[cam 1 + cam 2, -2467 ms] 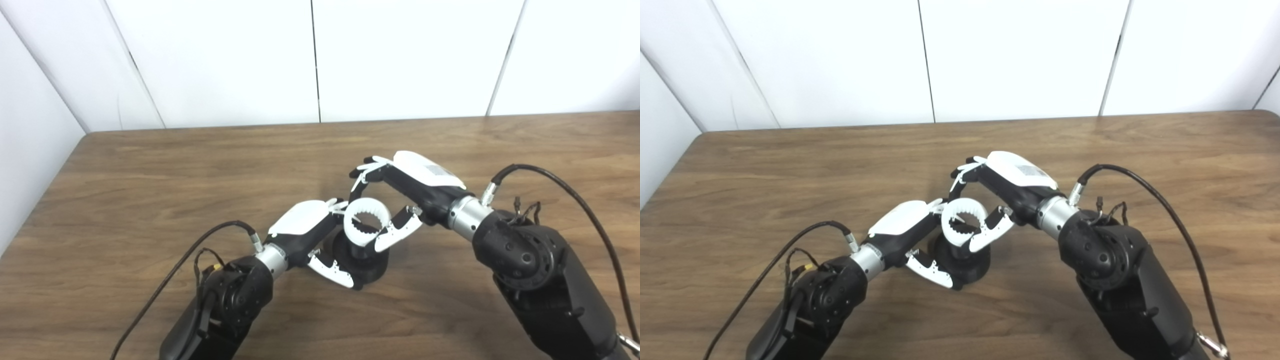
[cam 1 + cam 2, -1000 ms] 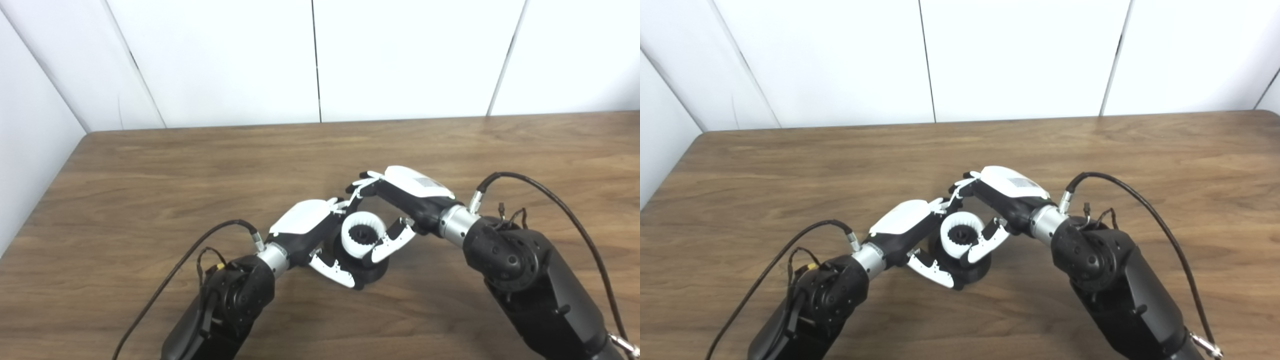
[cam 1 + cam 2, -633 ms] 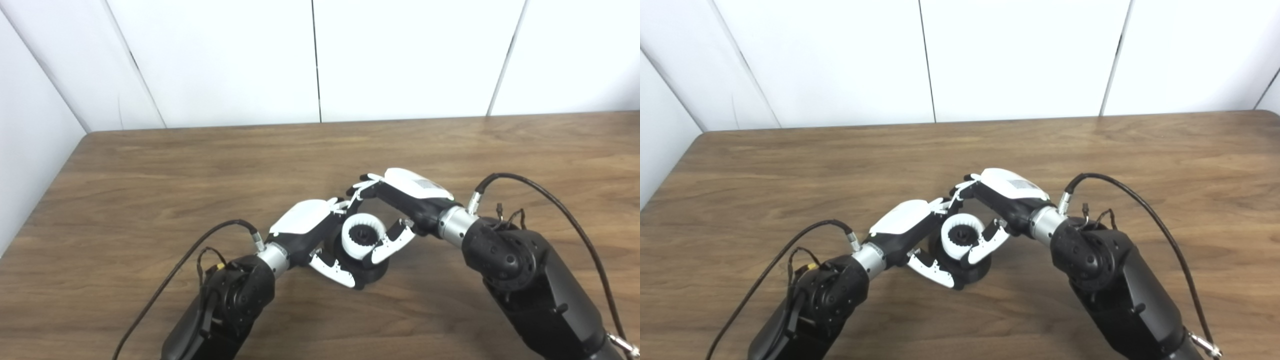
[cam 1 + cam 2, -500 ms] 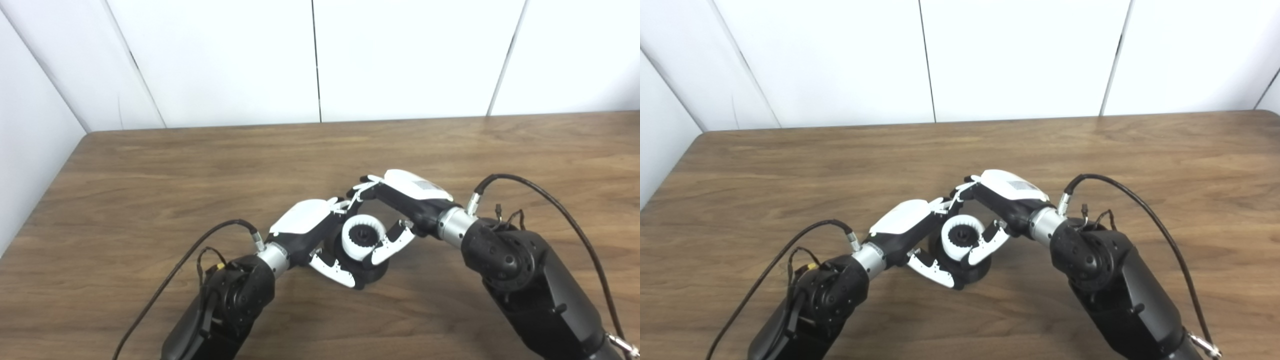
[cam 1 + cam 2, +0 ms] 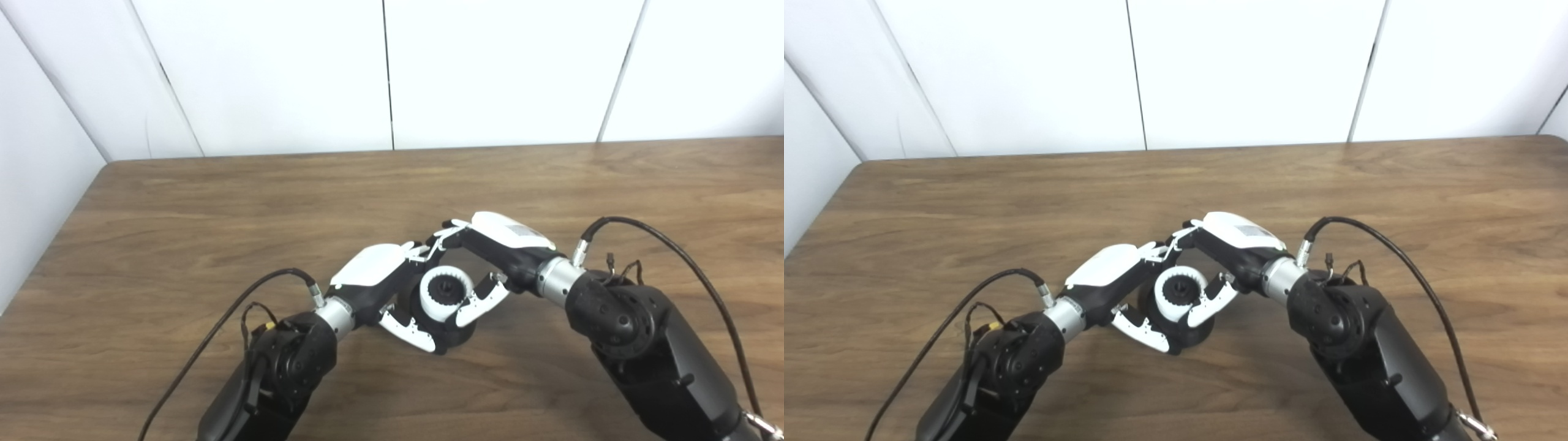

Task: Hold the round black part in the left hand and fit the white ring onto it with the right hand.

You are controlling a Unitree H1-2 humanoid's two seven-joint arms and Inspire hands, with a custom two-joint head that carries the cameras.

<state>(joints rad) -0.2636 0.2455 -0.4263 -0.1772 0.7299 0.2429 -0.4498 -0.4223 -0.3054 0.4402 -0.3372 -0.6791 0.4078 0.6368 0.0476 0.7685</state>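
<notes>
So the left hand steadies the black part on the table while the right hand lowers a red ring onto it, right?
Almost: the ring is white, not red, as the left eye view shows. The left hand does steady the black part on the table, and the right hand lowers the ring.

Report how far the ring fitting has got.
Done: the left hand holds the round black part on the table, and the white ring sits around its black centre post. In hand: the right hand grips the ring. Left: confirming it is fully seated, which cannot be judged here, then letting go.
</notes>
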